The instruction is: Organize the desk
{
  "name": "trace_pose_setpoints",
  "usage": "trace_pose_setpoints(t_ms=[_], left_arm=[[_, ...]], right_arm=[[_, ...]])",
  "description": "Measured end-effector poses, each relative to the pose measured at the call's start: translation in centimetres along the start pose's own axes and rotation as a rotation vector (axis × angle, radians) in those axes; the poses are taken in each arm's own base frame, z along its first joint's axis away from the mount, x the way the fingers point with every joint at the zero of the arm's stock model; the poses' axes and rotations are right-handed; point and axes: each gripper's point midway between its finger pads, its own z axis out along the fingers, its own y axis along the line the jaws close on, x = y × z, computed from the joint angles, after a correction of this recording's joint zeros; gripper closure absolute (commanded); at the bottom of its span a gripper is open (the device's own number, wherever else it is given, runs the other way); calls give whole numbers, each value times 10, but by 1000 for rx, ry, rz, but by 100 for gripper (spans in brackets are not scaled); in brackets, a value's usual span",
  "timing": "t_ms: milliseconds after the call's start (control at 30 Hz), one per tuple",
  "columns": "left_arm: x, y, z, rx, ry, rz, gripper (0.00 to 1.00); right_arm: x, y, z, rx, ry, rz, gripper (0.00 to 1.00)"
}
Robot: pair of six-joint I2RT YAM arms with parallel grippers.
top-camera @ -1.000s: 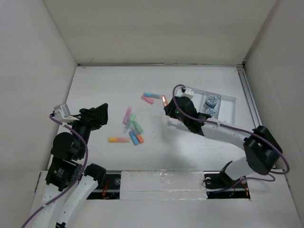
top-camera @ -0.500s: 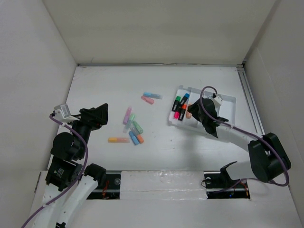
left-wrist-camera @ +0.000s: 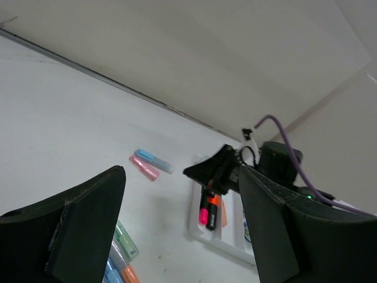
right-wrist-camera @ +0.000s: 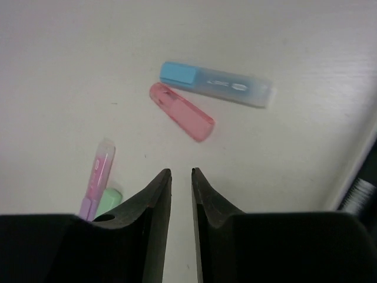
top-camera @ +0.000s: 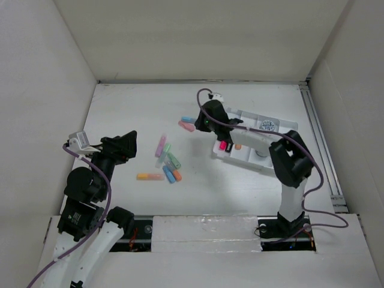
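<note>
The desk (top-camera: 132,114) is a white tabletop walled by white panels. My right gripper (top-camera: 204,120) hovers at the left edge of the white tray (top-camera: 288,129), just right of a blue highlighter (top-camera: 189,120) and a pink highlighter (top-camera: 186,126). In the right wrist view its jaws (right-wrist-camera: 181,172) stand narrowly apart with nothing between them, and the blue (right-wrist-camera: 215,84) and pink (right-wrist-camera: 181,111) highlighters lie ahead. My left gripper (top-camera: 126,144) is wide open and empty, left of a loose cluster of highlighters (top-camera: 168,162).
The tray holds a pink highlighter (top-camera: 223,145), an orange one (top-camera: 238,146) and blue tape rolls (top-camera: 268,126). An orange highlighter (top-camera: 150,176) lies at the cluster's near side. The left wrist view shows the tray (left-wrist-camera: 218,244) and the right gripper (left-wrist-camera: 206,172).
My right gripper carried an orange highlighter to the tray, left it there, and swung back left to the blue and pink highlighters. The left arm has not moved.
</note>
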Motion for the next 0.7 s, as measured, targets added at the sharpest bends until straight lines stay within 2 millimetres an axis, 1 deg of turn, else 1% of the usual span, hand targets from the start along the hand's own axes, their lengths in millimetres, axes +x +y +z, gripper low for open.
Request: trace_pose_setpoints(t_ms=[33, 67, 100, 167, 233, 300, 533, 667, 700], left_arm=[[0, 0, 0, 0, 0, 0, 27], [0, 0, 0, 0, 0, 0, 27], [0, 0, 0, 0, 0, 0, 27], [0, 0, 0, 0, 0, 0, 27], [0, 0, 0, 0, 0, 0, 27], [0, 0, 0, 1, 1, 0, 27], [0, 0, 0, 2, 2, 0, 27], [0, -1, 0, 3, 1, 0, 27], [0, -1, 0, 3, 1, 0, 27]], right_arm=[[4, 11, 12, -7, 19, -44, 69], [10, 19, 23, -12, 39, -85, 61], [18, 24, 32, -16, 58, -123, 57], [35, 23, 44, -3, 110, -188, 49], [48, 17, 53, 20, 160, -235, 47], [54, 13, 61, 40, 195, -269, 45], [54, 14, 81, 66, 235, -335, 44], [62, 6, 88, 95, 264, -360, 37], [60, 7, 89, 97, 259, -362, 36]])
